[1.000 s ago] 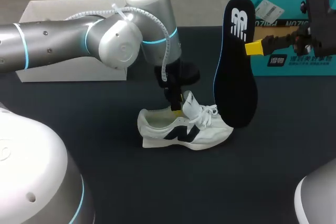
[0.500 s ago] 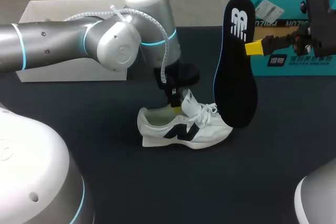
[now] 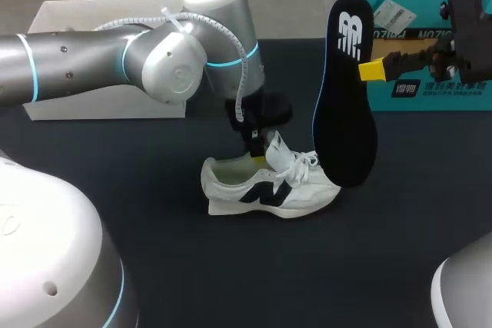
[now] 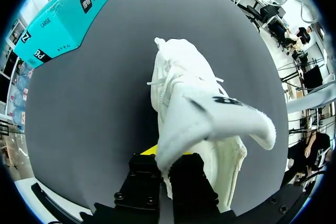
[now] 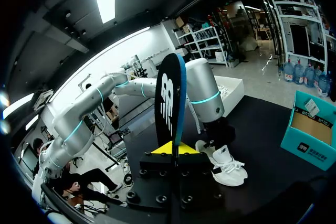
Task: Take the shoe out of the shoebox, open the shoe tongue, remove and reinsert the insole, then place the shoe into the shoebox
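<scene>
At frame centre, the left gripper (image 3: 260,157) pinches the tongue (image 4: 210,114) of the white sneaker (image 3: 269,190). At upper right, the right gripper (image 3: 370,71) clamps the black insole (image 3: 344,105) upright.

- Site: robotics lab, test bench.
- Fittings: grey left arm (image 3: 77,67) and right arm (image 3: 469,21) over a dark table (image 3: 231,274).
- Props: white box (image 3: 92,28), teal box (image 3: 430,94) on the table's far side.
</scene>
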